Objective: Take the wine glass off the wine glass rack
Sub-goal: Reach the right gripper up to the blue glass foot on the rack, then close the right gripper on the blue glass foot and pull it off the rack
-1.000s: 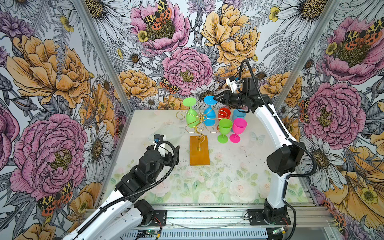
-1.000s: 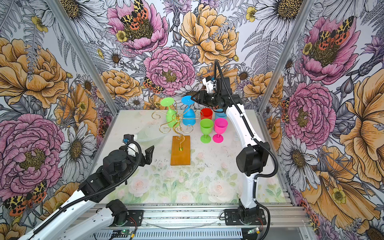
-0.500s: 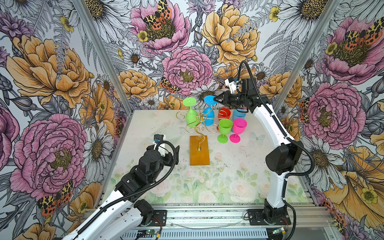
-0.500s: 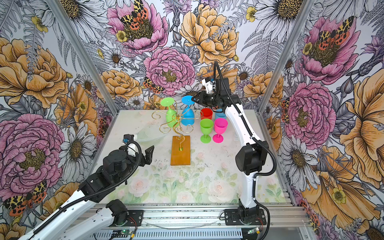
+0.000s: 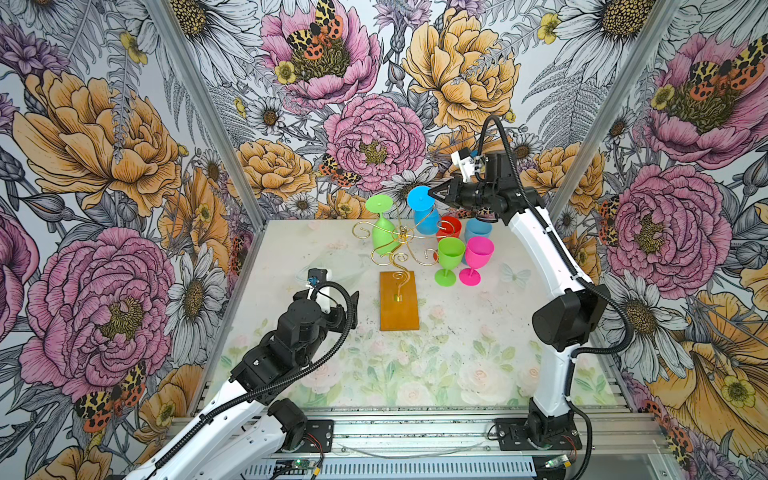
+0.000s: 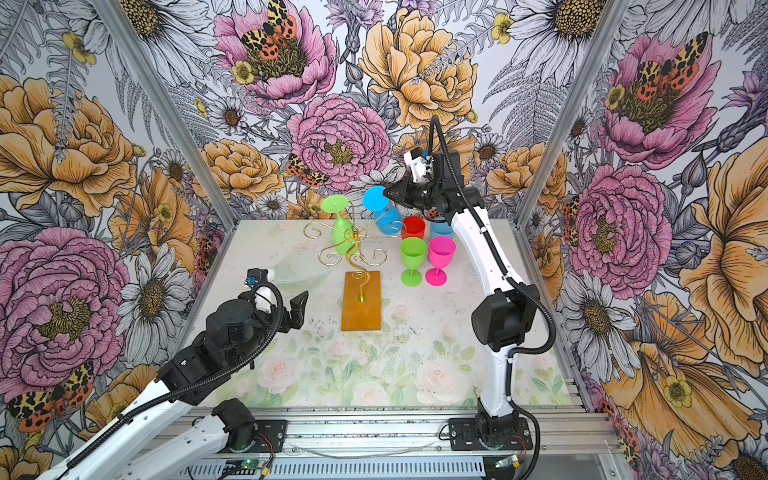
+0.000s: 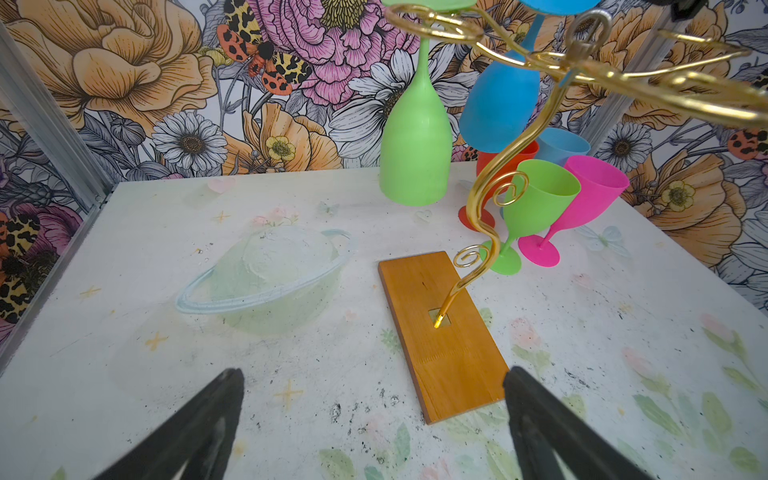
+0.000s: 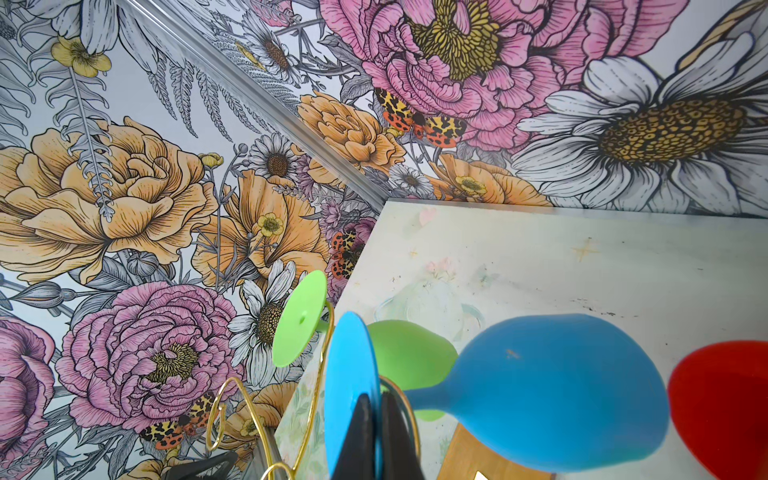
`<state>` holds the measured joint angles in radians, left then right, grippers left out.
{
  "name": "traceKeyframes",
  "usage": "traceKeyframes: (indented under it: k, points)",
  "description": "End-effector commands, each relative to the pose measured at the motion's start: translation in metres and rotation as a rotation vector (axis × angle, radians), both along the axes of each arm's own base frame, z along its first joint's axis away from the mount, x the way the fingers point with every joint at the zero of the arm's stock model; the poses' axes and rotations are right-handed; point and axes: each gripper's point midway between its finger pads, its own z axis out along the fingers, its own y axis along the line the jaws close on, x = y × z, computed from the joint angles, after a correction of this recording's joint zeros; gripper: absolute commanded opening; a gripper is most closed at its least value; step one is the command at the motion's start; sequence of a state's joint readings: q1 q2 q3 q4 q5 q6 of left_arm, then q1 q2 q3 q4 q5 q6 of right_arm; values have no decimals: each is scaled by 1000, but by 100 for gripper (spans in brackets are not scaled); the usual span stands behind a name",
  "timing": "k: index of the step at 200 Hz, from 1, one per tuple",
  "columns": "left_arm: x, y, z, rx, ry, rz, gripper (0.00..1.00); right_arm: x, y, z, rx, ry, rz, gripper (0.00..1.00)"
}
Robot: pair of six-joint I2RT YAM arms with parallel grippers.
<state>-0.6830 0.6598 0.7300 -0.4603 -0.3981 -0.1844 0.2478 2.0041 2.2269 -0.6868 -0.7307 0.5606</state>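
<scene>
The wine glass [image 5: 425, 218], the blue one, hangs bowl-down from the wine glass rack [image 5: 400, 243], at about 1 o'clock from the gold stem in both top views. Its stem sits in a curled wire arm and its round foot lies on top of the wire, which is what keeps it up. The right hand [image 5: 432, 193] reaches in from 3 o'clock and is pinched shut on the edge of that foot. The right wrist view shows the two black fingers [image 8: 360, 432] squeezed onto the blue disc, just beside the wire loop. The foot looks like the only part clear of the wire, so a grip there should let the glass slide out along the arm. A green wine glass [image 5: 384, 235] hangs at 11 o'clock. Four standing glasses [image 5: 449, 255] crowd the surface [image 5: 457, 332] at 3 o'clock. The left hand [image 7: 372, 374] is spread wide and holds nothing, high to the left of the amber base [image 5: 399, 305], well clear of it.
</scene>
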Motion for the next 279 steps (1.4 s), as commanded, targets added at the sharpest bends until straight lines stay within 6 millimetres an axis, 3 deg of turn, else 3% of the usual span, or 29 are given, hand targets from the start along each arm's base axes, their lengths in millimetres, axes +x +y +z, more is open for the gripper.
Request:
traceKeyframes:
  k: [1,85,169,231,279]
  points:
    - [-1,1,0,-17,-2,-3,99,-3,-6,9,-23,-24,-28,4]
    - [-1,2,0,-21,-4,2,99,-20,-11,31,-12,-57,-34,0]
    - [-1,2,1,-23,-5,5,99,-39,-12,37,0,-61,-29,0]
    - [-1,3,2,-31,-7,9,99,-54,3,36,26,-47,10,0]
    - [-2,4,3,-37,-14,11,99,-54,20,29,45,-32,30,0]
